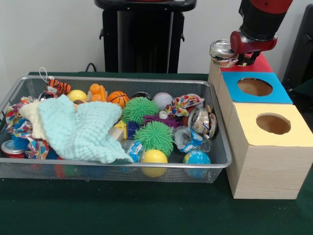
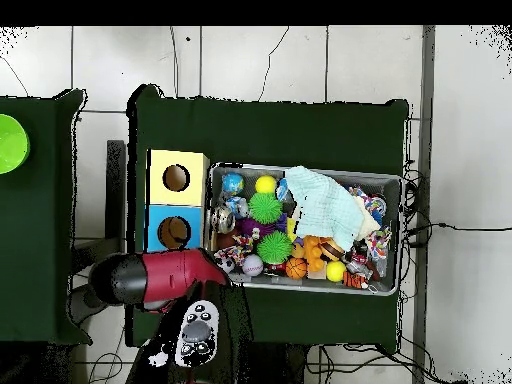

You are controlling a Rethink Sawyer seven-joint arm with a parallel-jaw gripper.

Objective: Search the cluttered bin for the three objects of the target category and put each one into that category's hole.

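Note:
My gripper [image 1: 237,55] is shut on a dented silver can [image 1: 222,52] and holds it on its side just above the left part of the red-topped box [image 1: 261,65]. That box's hole is hidden behind the gripper and can. The wire mesh bin [image 1: 122,80] is full of toys. A second crushed can [image 1: 202,121] lies at its right end, the left end in the overhead view [image 2: 221,218]. A red can [image 1: 11,149] sits at the left front corner. In the overhead view the arm [image 2: 165,277] covers the red-topped box and the gripper.
The blue-topped box [image 1: 254,88] and the yellow-topped box [image 1: 271,125] stand in a row right of the bin. A pale green cloth [image 1: 80,129] covers the bin's left half. Green spiky balls [image 1: 154,137], other balls and a crushed clear bottle [image 1: 188,138] fill the rest.

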